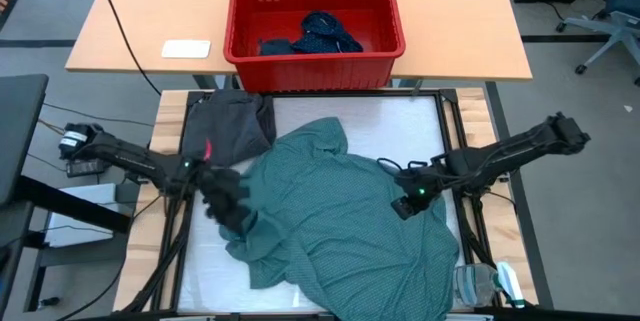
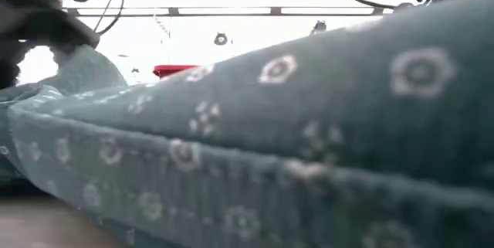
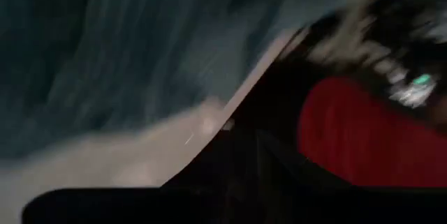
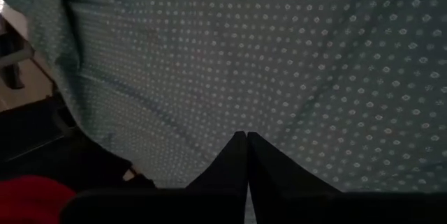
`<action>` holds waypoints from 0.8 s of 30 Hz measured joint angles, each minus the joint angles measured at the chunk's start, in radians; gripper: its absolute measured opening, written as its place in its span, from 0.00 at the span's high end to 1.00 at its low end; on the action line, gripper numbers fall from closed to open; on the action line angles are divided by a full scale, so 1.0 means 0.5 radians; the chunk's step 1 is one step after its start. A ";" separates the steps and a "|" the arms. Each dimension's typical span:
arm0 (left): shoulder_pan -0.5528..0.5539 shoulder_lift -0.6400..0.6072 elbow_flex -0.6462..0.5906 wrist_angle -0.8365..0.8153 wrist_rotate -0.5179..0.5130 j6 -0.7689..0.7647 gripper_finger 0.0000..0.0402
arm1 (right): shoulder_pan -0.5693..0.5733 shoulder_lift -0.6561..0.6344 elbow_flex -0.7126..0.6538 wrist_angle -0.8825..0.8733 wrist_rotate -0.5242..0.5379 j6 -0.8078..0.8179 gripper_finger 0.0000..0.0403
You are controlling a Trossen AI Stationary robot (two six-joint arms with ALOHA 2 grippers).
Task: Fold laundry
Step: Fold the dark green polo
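Note:
The teal-green dotted shirt [image 1: 340, 216] lies rumpled and spread over the white table top, and it fills the low view [image 2: 309, 132]. My right gripper [image 1: 403, 204] is over the shirt's right part, shut, with its tips over the cloth [image 4: 246, 135]. My left gripper [image 1: 228, 206] shows blurred at the shirt's left edge. A charcoal grey piece [image 1: 232, 123] lies at the table's far left corner, partly under the shirt. Navy dotted cloth [image 1: 322, 33] lies in the red basket. My right gripper has its shut fingertips over the shirt's cloth [image 4: 246, 121], right of the shirt's middle, slanting down from the table's right side. Creases in the cloth run in toward the tips. The tips hide the spot where they meet, so I cannot tell whether they pinch any cloth, or one layer from several.
The red basket [image 1: 392, 21] stands on a wooden table beyond the far edge, with a white flat object [image 1: 186, 48] to its left. Black frame rails [image 1: 452, 131] run along the table's sides. A clear plastic item [image 1: 482, 283] lies at the near right corner.

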 joint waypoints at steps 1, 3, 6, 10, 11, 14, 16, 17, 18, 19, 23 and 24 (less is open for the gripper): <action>-0.072 0.000 -0.001 -0.032 0.040 -0.059 0.80 | 0.007 0.015 0.000 -0.014 0.000 -0.003 0.96; -0.225 -0.002 0.001 -0.018 0.085 -0.200 0.77 | 0.014 0.039 -0.002 -0.030 -0.013 -0.027 0.96; -0.379 -0.013 0.001 0.055 0.067 -0.455 0.73 | 0.016 0.059 -0.002 -0.040 -0.031 -0.076 0.96; -0.365 -0.062 0.102 0.057 -0.211 -0.485 0.70 | -0.007 0.066 -0.002 -0.065 0.048 -0.183 0.96; -0.320 -0.076 0.141 0.058 -0.310 -0.441 0.70 | -0.026 0.066 -0.002 -0.081 0.088 -0.211 0.96; -0.122 -0.082 0.240 0.057 -0.560 -0.252 0.70 | -0.123 0.069 -0.002 -0.144 0.195 -0.268 0.96; 0.047 -0.072 0.293 0.053 -0.654 -0.052 0.70 | -0.212 0.068 -0.002 -0.148 0.238 -0.319 0.97; 0.144 -0.059 0.313 0.063 -0.676 0.049 0.70 | -0.257 0.068 -0.002 -0.150 0.253 -0.346 0.97; 0.243 -0.038 0.319 0.068 -0.683 0.144 0.70 | -0.300 0.068 -0.002 -0.149 0.263 -0.368 0.97; 0.345 -0.014 0.319 0.056 -0.682 0.221 0.71 | -0.340 0.068 -0.002 -0.144 0.264 -0.385 0.97; 0.756 0.089 0.318 0.043 -0.668 0.540 0.71 | -0.420 0.068 -0.002 -0.140 0.264 -0.399 0.97; 0.858 0.119 0.317 0.040 -0.667 0.645 0.72 | -0.423 0.068 -0.002 -0.136 0.264 -0.396 0.97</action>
